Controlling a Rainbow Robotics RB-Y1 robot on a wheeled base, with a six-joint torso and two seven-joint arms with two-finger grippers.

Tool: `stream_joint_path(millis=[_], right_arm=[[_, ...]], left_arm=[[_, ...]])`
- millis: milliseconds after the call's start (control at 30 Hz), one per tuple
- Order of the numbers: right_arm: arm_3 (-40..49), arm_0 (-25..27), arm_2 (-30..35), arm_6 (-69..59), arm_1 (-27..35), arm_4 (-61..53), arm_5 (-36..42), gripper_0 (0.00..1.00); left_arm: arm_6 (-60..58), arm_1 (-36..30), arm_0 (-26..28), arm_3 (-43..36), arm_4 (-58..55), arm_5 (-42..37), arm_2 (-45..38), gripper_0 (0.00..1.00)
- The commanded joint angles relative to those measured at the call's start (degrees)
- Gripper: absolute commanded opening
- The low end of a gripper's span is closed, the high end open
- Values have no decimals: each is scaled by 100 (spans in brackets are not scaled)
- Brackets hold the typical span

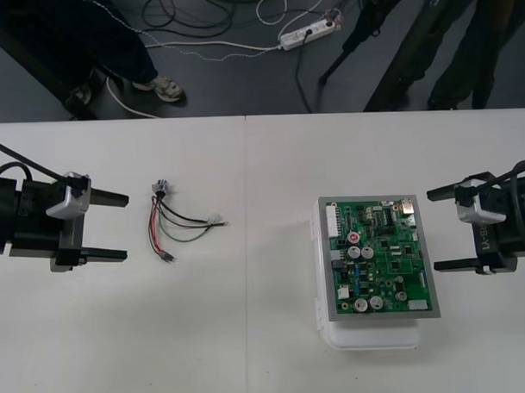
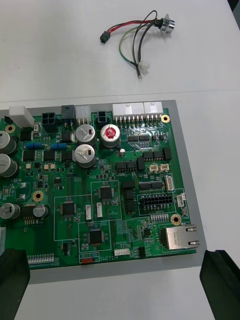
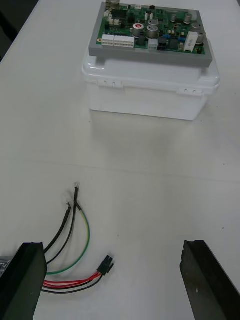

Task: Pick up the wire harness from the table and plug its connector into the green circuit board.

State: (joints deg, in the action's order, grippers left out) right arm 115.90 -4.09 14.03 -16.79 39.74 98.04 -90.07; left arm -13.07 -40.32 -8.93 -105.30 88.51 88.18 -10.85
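Lying loose on the table (image 1: 251, 352), the wire harness (image 1: 171, 220) sits just beside the left hand (image 1: 125, 226), which is spread wide open. Its black plug (image 3: 105, 265) rests on the table, well apart from the green circuit board (image 1: 377, 257). The right hand (image 1: 433, 229) hangs beside the board, likewise spread.

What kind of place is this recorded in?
Probably a robotics lab bench: a table holding a green circuit board and a loose wire harness, the left hand and right hand open at either side, and a power strip on the floor.
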Motion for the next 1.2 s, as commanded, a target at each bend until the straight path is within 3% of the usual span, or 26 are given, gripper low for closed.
stream_joint_path(millis=[33, 733, 1200], right_arm=[[29, 75, -67, 132, -62, 5, 7, 100], [29, -39, 109, -263, -62, -1595, 25, 100], [29, -645, 285, -975, 113, -1894, 7, 100]], left_arm=[[490, -336, -232, -8, -9, 182, -146, 79], [1035, -828, -698, -8, 105, 182, -5, 79], [1606, -1215, -1190, -8, 281, 182, 197, 79]])
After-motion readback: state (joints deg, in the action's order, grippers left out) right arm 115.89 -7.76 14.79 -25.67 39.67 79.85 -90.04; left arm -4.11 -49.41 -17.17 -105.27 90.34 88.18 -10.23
